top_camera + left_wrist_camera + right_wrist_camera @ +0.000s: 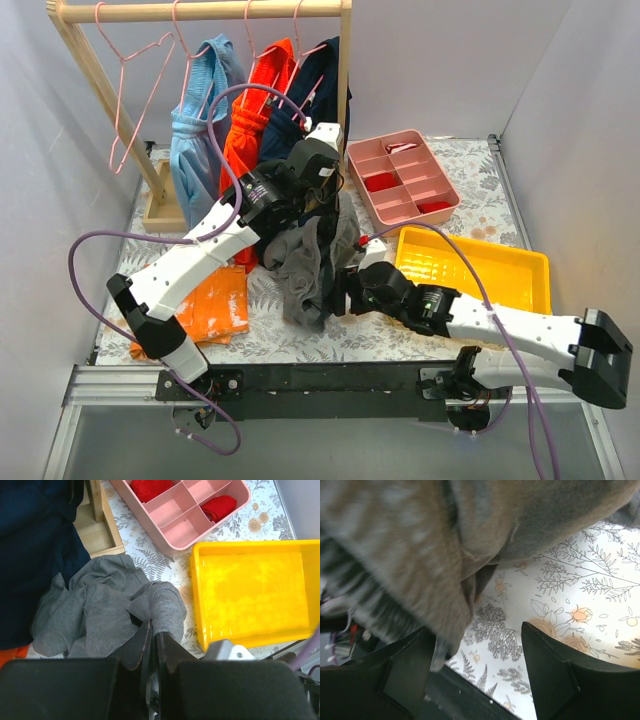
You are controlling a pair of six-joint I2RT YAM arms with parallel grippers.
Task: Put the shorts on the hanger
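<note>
The dark grey shorts (312,262) hang bunched in mid-table from my left gripper (325,207), which is raised in front of the rail. In the left wrist view the left gripper (153,630) is shut on a fold of the shorts (100,610). My right gripper (347,290) is open beside the shorts' lower right edge. In the right wrist view the shorts (445,545) droop over its left finger (405,670), with the right gripper (480,655) open above the floral cloth. An empty pink wire hanger (133,95) hangs at the rail's left end.
The wooden rail (200,12) carries light blue shorts (200,110), a red-orange garment (255,100) and a navy garment (315,80). An orange garment (205,305) lies front left. A pink organiser (400,175) and a yellow tray (475,265) stand right.
</note>
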